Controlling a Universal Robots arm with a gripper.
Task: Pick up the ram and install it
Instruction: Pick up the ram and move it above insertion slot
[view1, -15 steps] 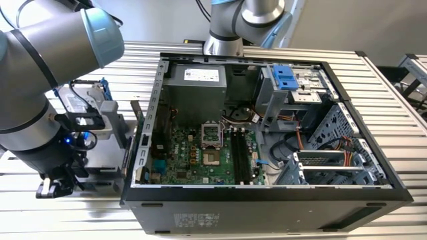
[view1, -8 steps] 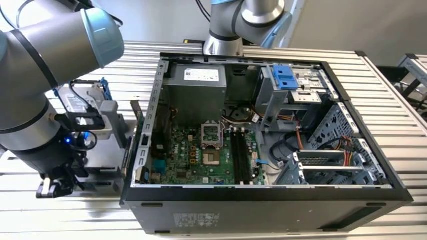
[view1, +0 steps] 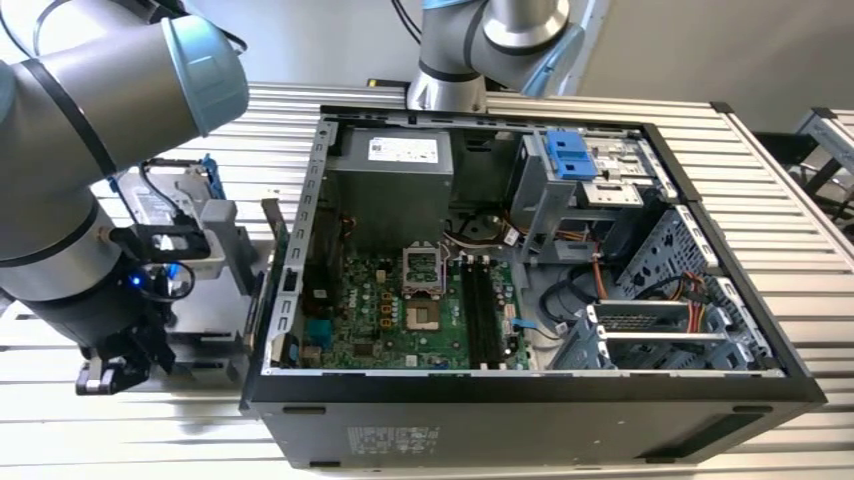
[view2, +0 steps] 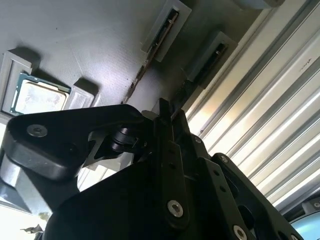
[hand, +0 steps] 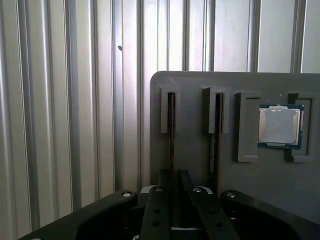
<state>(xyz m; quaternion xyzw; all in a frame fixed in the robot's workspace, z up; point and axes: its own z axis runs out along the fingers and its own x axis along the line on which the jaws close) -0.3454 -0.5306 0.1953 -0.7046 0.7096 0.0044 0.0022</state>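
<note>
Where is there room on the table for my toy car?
Bare slats lie on the exterior view's right of the computer case, and beside the grey tray. The tray is crowded with ram sticks and a chip.

You have an open case (view1: 534, 410) lying on its side on the slatted table (view1: 787, 180). Inside the case you see a green motherboard (view1: 387, 320) on the floor, a grey power supply (view1: 394, 165) at the far end and a blue bracket (view1: 567, 152). Just beside the case, on the exterior view's left, a grey tray (view1: 220, 310) holds a square silver chip (hand: 280, 126).
</note>
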